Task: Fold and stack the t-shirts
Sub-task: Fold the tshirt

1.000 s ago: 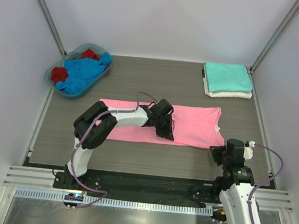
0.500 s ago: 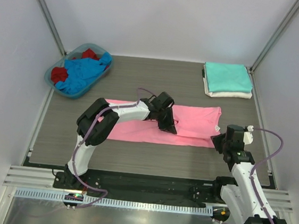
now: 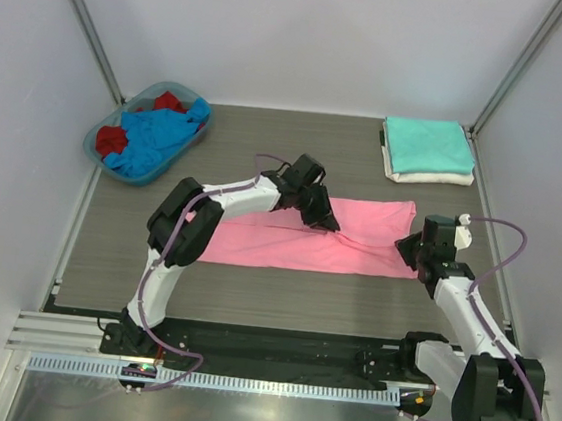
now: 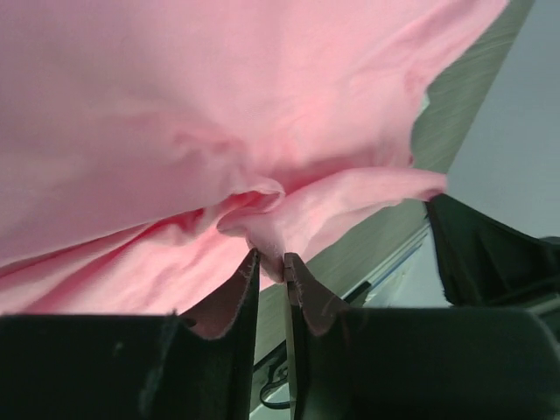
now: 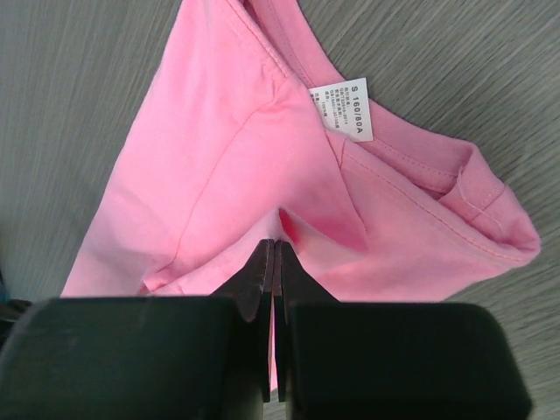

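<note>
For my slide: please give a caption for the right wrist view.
Right gripper pinches the pink t-shirt near its size label, on a grey table.

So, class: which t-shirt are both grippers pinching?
The bright pink t-shirt, spread across mid-table; teal shirt and white shirt sit stacked, blue shirt and red shirt lie in the basket.

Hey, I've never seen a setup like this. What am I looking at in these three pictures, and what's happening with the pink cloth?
Those are two robot arms bolted to a table. One picture looks down from above; the other two come from a camera on each wrist. The left gripper and the right gripper each pinch the pink t-shirt lying on the table. Back right, a teal t-shirt sits folded on a white t-shirt. The basket back left holds a blue t-shirt and a red t-shirt.
</note>
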